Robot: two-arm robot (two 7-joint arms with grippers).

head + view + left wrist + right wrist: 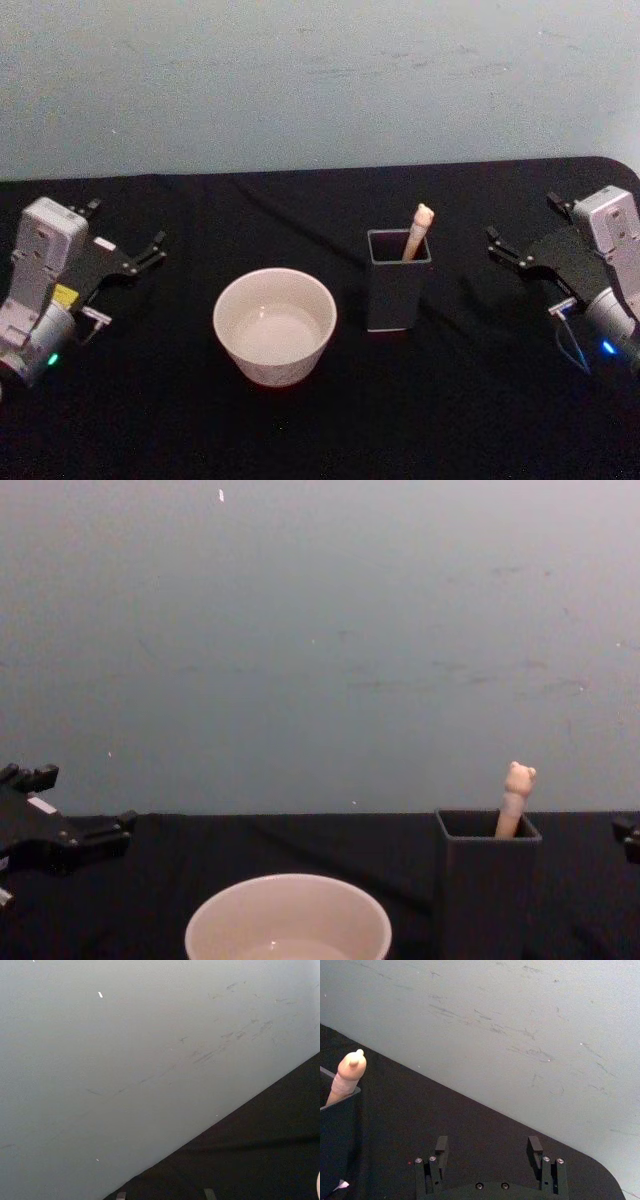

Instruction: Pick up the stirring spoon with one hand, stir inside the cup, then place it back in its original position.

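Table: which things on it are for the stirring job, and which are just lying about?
For the job: spoon, cup, dark holder; left gripper and right gripper, open, at the sides.
Just there: black table, grey wall.

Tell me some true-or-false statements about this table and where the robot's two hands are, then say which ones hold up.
1. The stirring spoon stands in the dark grey holder, with its bear head poking out. True.
2. The right gripper grips the spoon. False: it sits apart, to the right of the holder, with its fingers open and empty.
3. The cream-white cup sits on the holder's left. True.
4. The left gripper reaches into the cup. False: it is off to the cup's left, with its fingers open and holding nothing.
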